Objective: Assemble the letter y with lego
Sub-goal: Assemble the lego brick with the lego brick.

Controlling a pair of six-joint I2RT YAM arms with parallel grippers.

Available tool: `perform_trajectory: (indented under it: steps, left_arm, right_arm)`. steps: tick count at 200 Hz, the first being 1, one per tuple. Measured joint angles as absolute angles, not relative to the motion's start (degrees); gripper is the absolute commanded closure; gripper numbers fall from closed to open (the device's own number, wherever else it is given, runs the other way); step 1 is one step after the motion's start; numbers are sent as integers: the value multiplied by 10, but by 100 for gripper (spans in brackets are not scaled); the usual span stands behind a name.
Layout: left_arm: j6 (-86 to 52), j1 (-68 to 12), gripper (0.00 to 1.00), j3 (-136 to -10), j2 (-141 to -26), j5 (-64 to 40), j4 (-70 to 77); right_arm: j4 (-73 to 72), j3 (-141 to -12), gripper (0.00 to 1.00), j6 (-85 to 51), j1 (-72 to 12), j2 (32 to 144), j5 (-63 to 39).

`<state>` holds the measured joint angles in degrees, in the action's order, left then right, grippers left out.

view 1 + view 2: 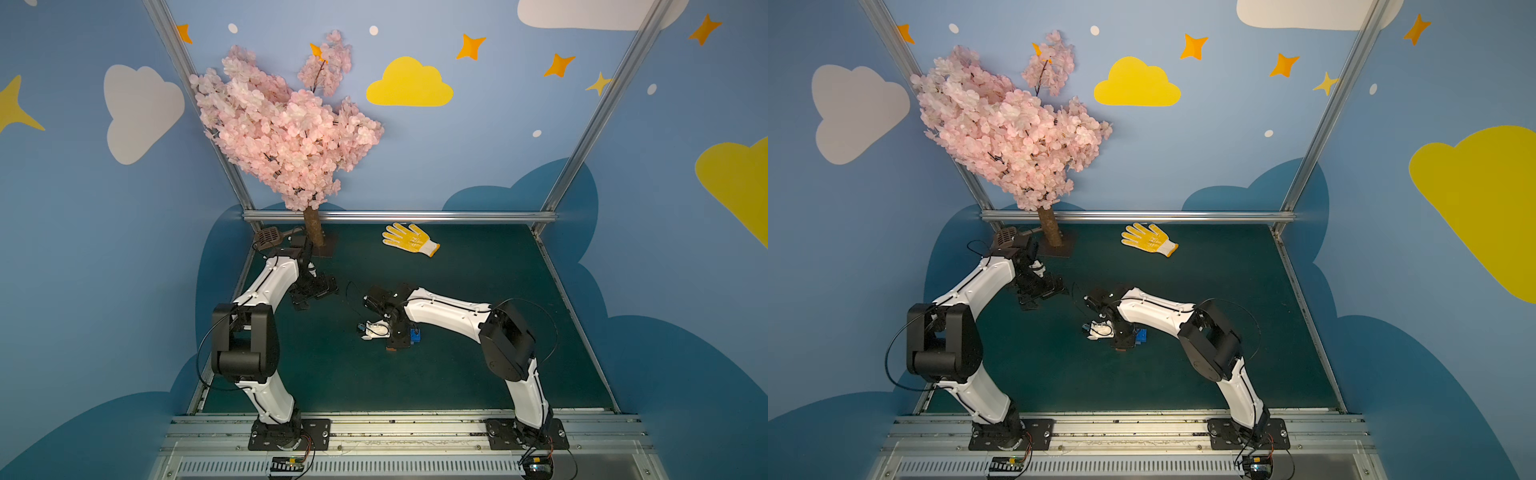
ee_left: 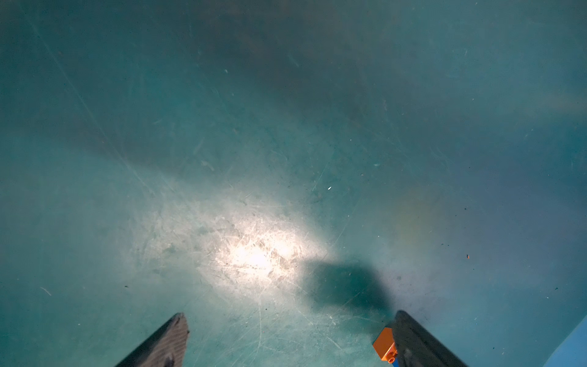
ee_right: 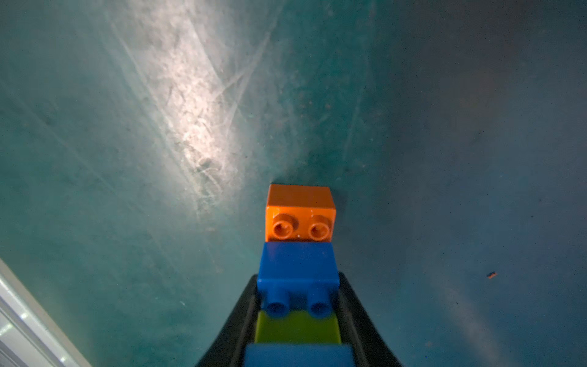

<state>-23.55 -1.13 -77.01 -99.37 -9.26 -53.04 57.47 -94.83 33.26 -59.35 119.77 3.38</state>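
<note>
Nearest the lens in the right wrist view, a light blue bar point(image 3: 298, 355) is cut off by the picture's edge. Onto it a lime green brick point(image 3: 297, 329), a dark blue brick point(image 3: 297, 265) and an orange brick point(image 3: 300, 211) are joined in a straight line, so the stem point(image 3: 298, 251) of the letter y is judged to be done. The stem is clamped between the fingers of the right end effector point(image 3: 297, 279), which are pressed against the sides of the green and dark blue bricks. It is held low near the middle of the tabletop point(image 3: 111, 197); whether the orange end rests on the surface or hangs just above it cannot be told. The two arms of the letter are what remains to be confirmed. No pink brick is seen in any view. In both top views only a small blue piece point(image 1: 417, 335) is shown just beside the right end effector, too small to be read as an arm or as the end of the bar; the rest is hidden under the wrist. The left end effector point(image 2: 290, 316) is spread wide and empty over bare tabletop, well apart from the stem. In its wrist view what is taken to be the orange brick point(image 2: 385, 345) is glimpsed half hidden behind one finger point(image 2: 416, 343). Farther out, a yellow glove point(image 1: 409, 240) and a pink blossom tree point(image 1: 282, 124) are left near the far edge, neither being needed.
</note>
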Motion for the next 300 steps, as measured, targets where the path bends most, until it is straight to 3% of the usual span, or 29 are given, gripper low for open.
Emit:
perform_trajectory:
  steps: [300]
  left_arm:
    - [-236,-8,0,-770,-994,-93,-530]
  right_arm:
    - [577,-962,100,287,-601,1212,56]
